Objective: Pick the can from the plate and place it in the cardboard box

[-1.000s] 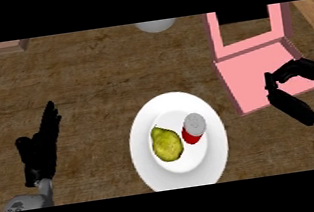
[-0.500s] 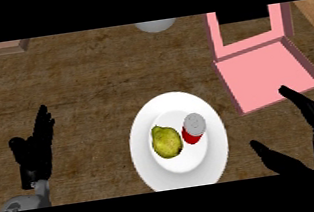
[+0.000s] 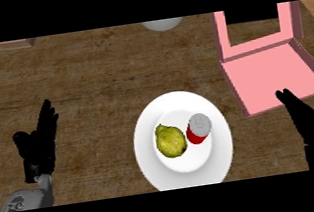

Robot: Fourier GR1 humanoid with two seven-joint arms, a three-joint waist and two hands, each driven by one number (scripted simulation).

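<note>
Can (image 3: 199, 128) sits on the white plate (image 3: 188, 172), right half of the dish, lying tilted with its grey top end facing up-right and the red body below it. Just left of it on the same plate is a yellow-green pear-like fruit (image 3: 171, 140) — the two are very close, contact can't be confirmed from this view. Nothing is holding the can.

Plate is near the lower middle of the brown woodgrain surface (image 3: 103, 75).

Cardboard box (image 3: 275, 76) is pink, open, up and to the right of the plate; its lid stands raised at the far end. Box's near-left corner is close to the plate rim but apart from it.

Right hand (image 3: 313, 126) comes in from the lower right, fingers straight and extended toward the box, tips overlapping the box's near edge in the view. Released, grasping nothing; it is right of the plate and apart from the can.

Left hand (image 3: 39, 145) shows at the lower left, fingers straight and pointing up, resting well clear of the plate — also released.

Top edge: a pale rounded object (image 3: 162, 24) near the middle and a small brownish block (image 3: 11, 45) at the far left, both cut off.
</note>
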